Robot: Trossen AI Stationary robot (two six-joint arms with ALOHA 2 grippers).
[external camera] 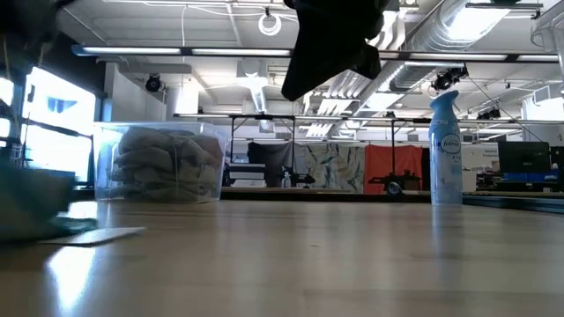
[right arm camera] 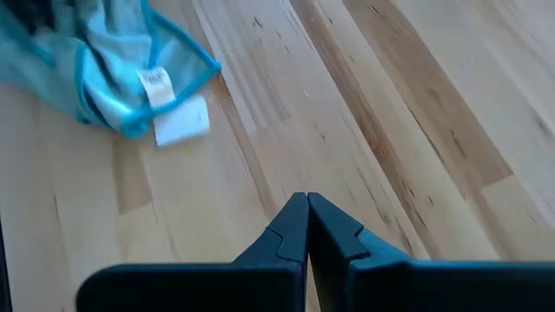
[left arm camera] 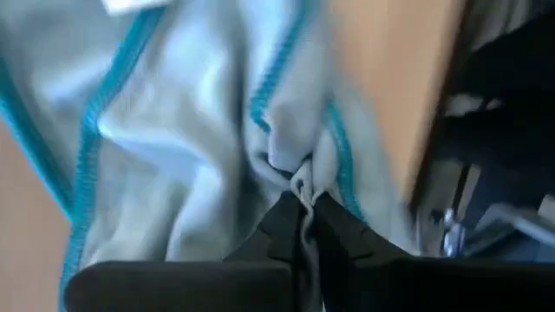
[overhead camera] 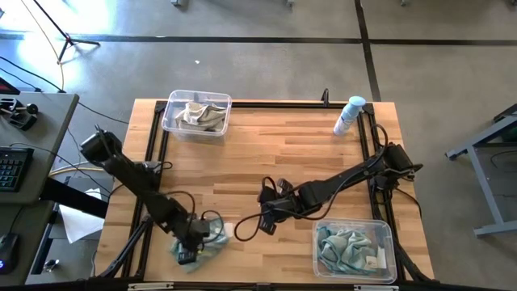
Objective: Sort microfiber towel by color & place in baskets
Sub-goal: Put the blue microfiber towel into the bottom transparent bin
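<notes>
A pale teal-blue microfiber towel (overhead camera: 203, 241) lies bunched near the table's near left corner; it also shows in the right wrist view (right arm camera: 104, 65) with a white tag. My left gripper (overhead camera: 191, 245) is down on it and shut on its cloth (left arm camera: 302, 204). My right gripper (overhead camera: 266, 212) hangs shut and empty over the middle of the table (right arm camera: 307, 208). A clear basket (overhead camera: 196, 114) at the far left holds beige-grey towels (external camera: 167, 163). A second basket (overhead camera: 354, 249) at the near right holds teal towels. My left gripper pinches a raised fold of the teal towel (left arm camera: 299, 178) between its two fingertips (left arm camera: 282, 217), near a stitched blue edge. The fingers come from above, pointing down. The rest of the towel spreads slack on the table around them.
A white spray bottle with a blue cap (overhead camera: 349, 115) stands near the far right corner (external camera: 445, 150). The teal towel's white tag (right arm camera: 182, 121) lies on the wood beside it. Bare wood lies between the two baskets. Black rails (overhead camera: 153, 153) frame the table's edges.
</notes>
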